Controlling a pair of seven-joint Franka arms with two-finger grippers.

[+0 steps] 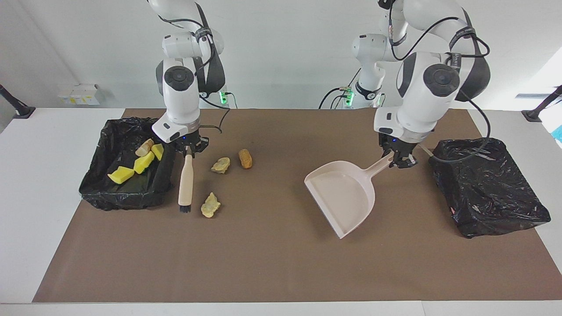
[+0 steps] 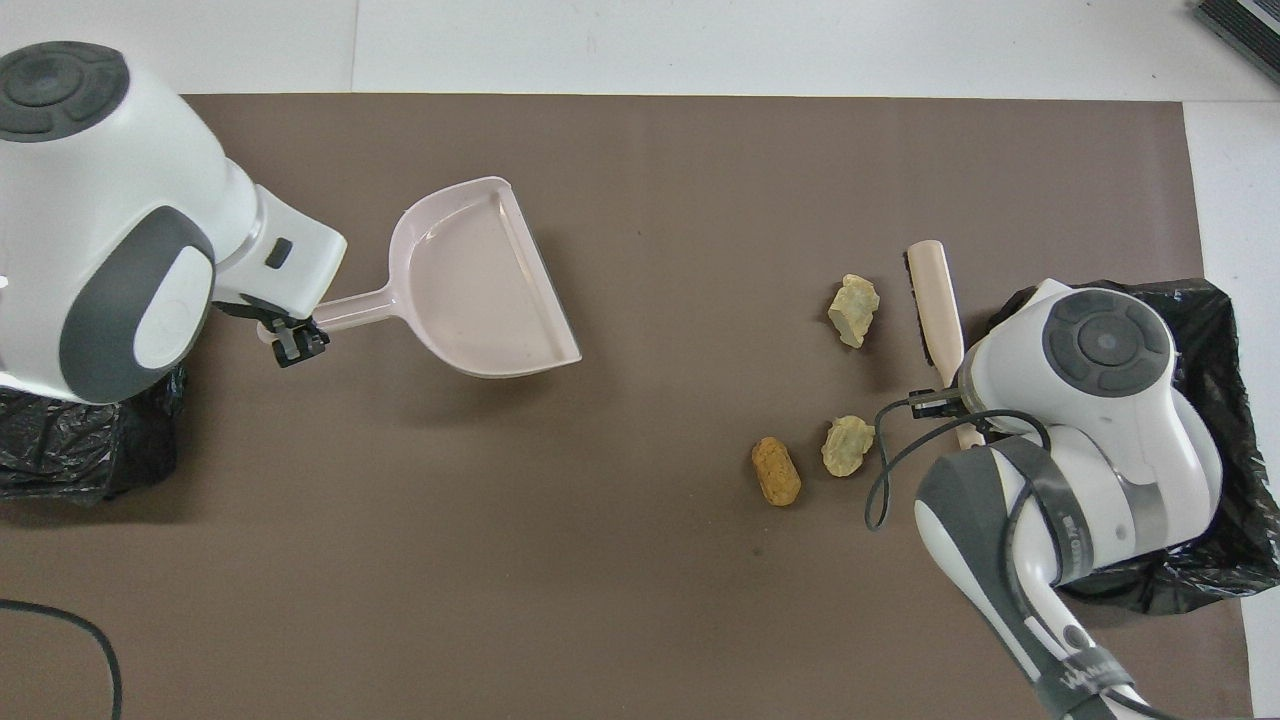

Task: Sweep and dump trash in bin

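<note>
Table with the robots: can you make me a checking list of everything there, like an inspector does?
Surface: brown mat on a white table.
Job's things: two pale tan lumps and one orange-brown lump lie on the mat; four lumps are in the black-lined bin at the right arm's end.
Clutter: nothing seen.
Grippers: right gripper shut on the brush, beside that bin; left gripper shut on the dustpan handle, beside a second black-lined bin.
Cables: black cables run along both arms; one cable on the left arm hangs above the mat.
Surroundings: white wall, small white boxes.
</note>
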